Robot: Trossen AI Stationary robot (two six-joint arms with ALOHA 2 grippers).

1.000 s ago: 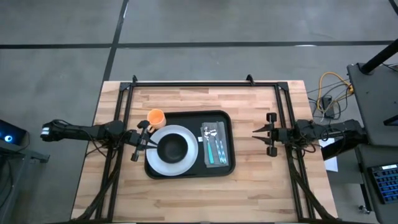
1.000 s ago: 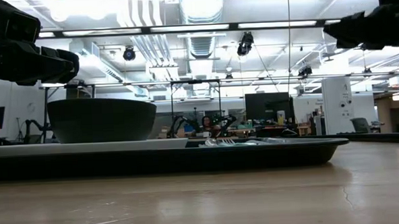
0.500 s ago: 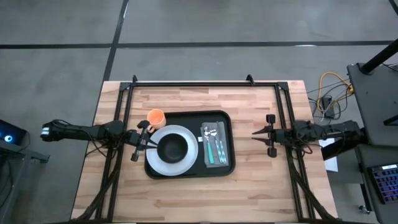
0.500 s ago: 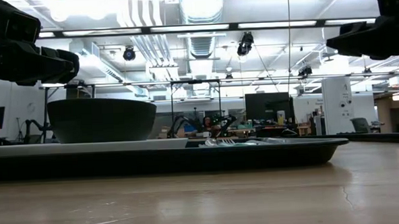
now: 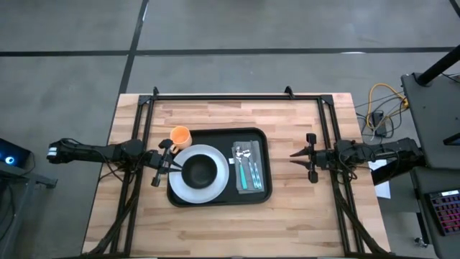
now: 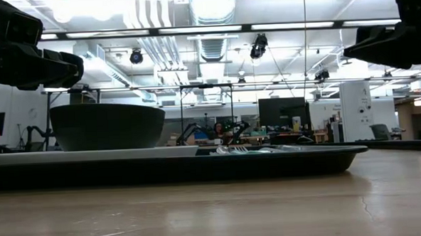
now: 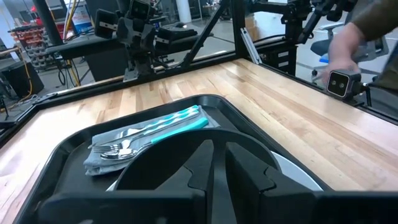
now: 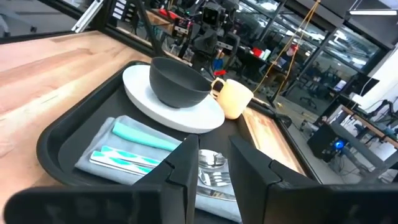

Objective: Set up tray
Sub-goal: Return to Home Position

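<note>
The black tray point(image 5: 253, 200) lies in the middle of the wooden table. On it a white plate point(image 5: 185, 188) carries a dark bowl point(image 5: 200, 171). To the right of the plate, cutlery with teal handles point(image 5: 248, 171) lies on a grey napkin. An orange cup point(image 5: 180, 135) stands at the tray's far left corner. My left gripper point(image 5: 175, 164) hovers shut at the plate's left edge, above the tray in the low view point(image 6: 76, 67). My right gripper point(image 5: 292, 155) hovers right of the tray, its fingers a little apart, pointing at the tray point(image 8: 81, 134).
Black frame bars point(image 5: 237, 97) run along the table's far edge and down both sides. Bare wood lies between the tray and my right gripper. In the left wrist view a person's hand point(image 7: 345, 38) shows beyond the table's right side.
My right gripper has come down a little. The tray and everything on it have stayed put.
</note>
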